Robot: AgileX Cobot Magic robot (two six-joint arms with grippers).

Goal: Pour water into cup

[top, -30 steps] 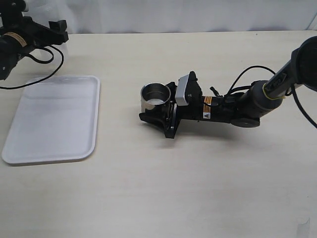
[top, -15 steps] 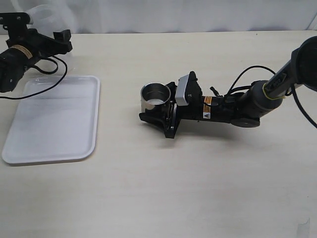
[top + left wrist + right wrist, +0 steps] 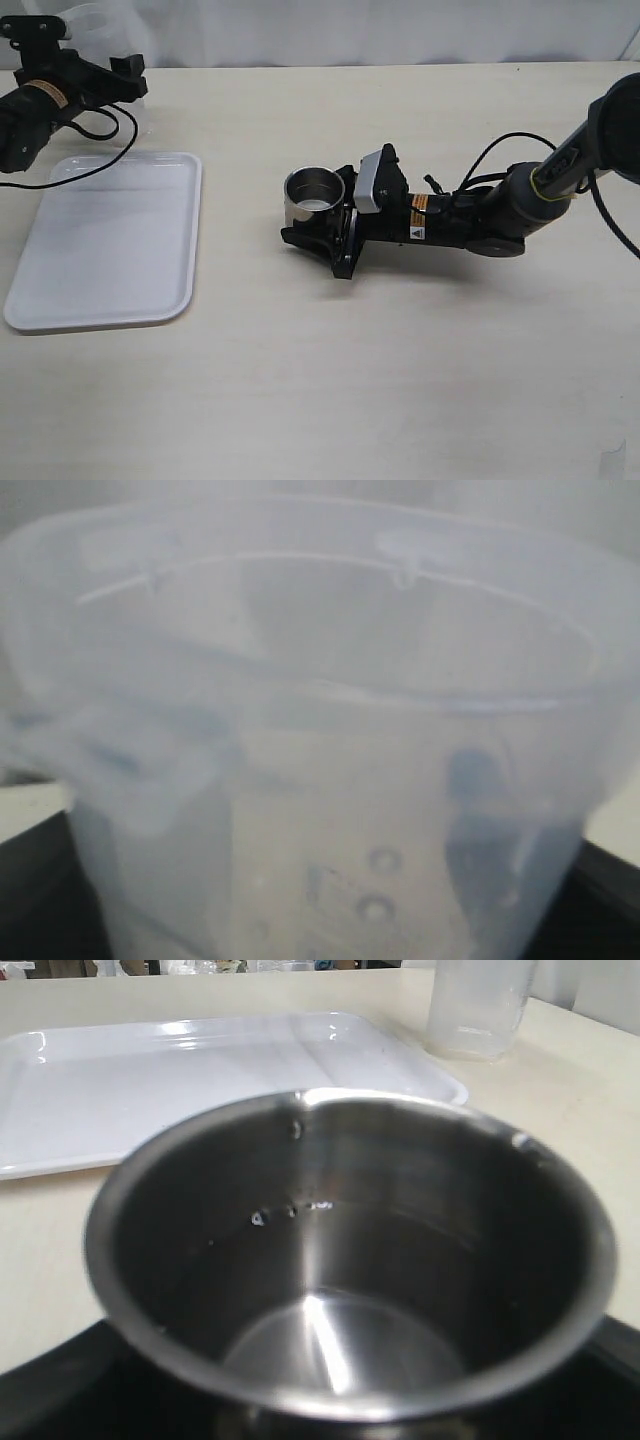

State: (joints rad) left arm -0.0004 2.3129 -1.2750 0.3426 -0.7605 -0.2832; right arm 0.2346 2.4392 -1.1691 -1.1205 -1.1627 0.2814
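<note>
Blurred beaker, base cut off by frame edge; cup bottom likewise cropped in wrist view.

We hold our left arm raised at the far left, its left gripper pointing toward the middle, jaws spread wide and clamped on the beaker. Our right arm reaches in low and nearly level from the right, wrist stretched straight. Our right gripper sits low, jaws wide and closed round the cup.
</note>
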